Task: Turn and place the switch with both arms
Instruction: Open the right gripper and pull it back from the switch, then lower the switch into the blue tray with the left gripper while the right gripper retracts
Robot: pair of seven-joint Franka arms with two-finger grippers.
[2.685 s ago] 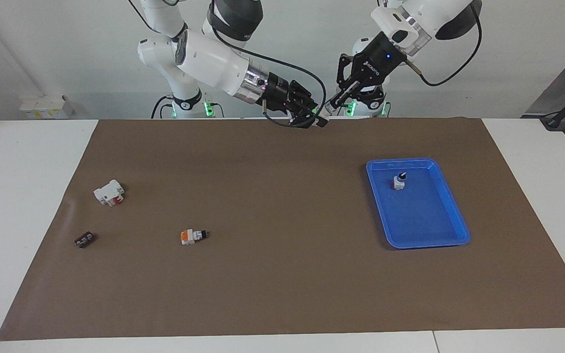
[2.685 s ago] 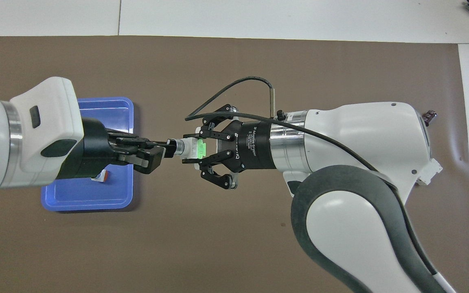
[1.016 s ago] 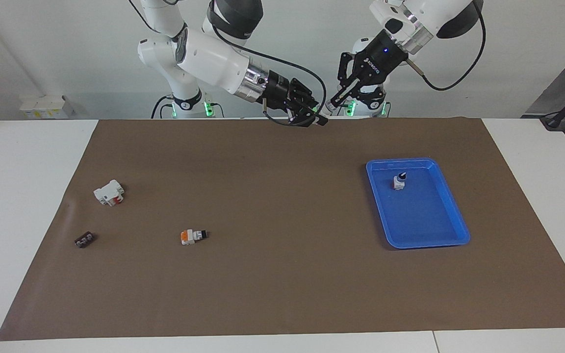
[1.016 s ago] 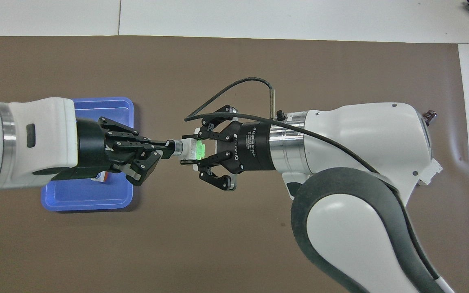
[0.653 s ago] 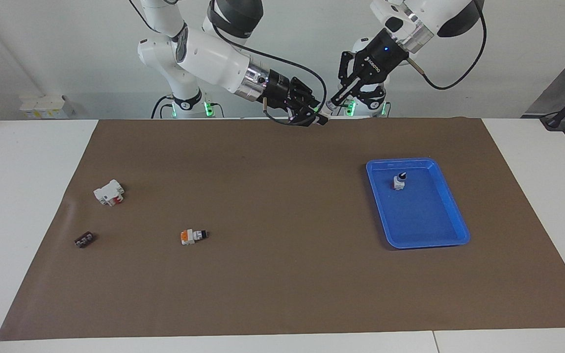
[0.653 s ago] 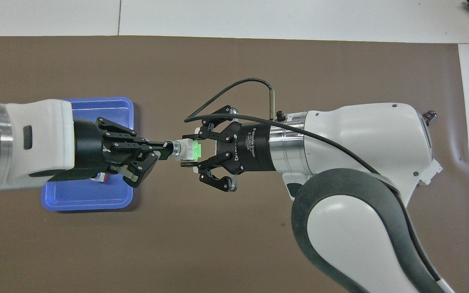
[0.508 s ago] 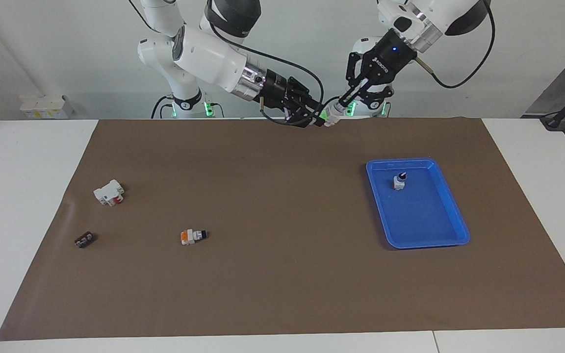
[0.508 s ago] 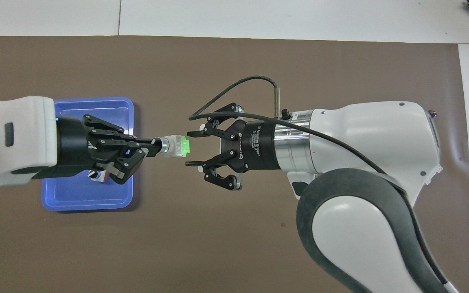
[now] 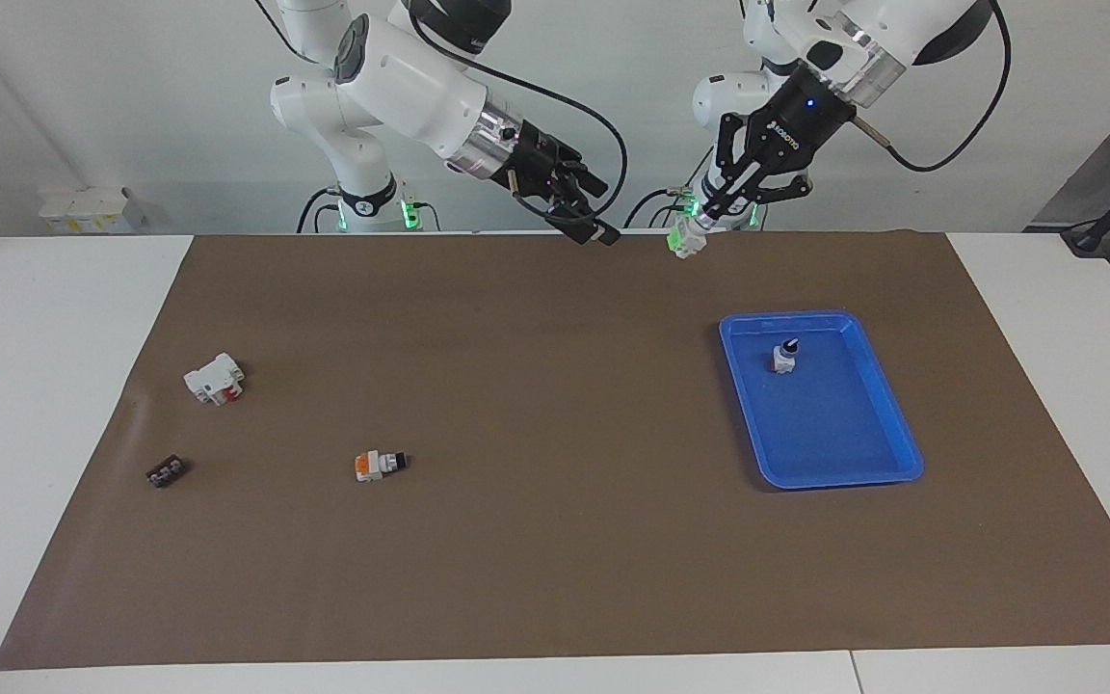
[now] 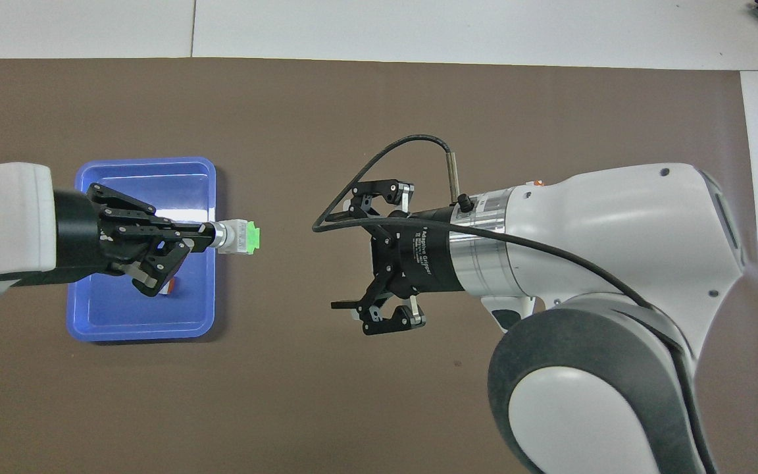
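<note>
Brown paper mat (image 9: 555,540) over a white surface (image 9: 54,434). Small selector switch (image 9: 685,238) with green block end, white middle and black knob, airborne at upper centre of the facing frame. Pinched by the knob tip alone in the closed jaws of the white left arm (image 9: 863,39). Liable to swivel or slip from so thin a hold, then drop short of the blue plastic tray (image 9: 902,453) or topple the white switch (image 9: 783,358) standing inside. Jaws of the white right arm (image 9: 410,72) spread wide, empty. Height above the mat readable from the facing view only; green end pointing away from the left arm's jaws plain from overhead only.
</note>
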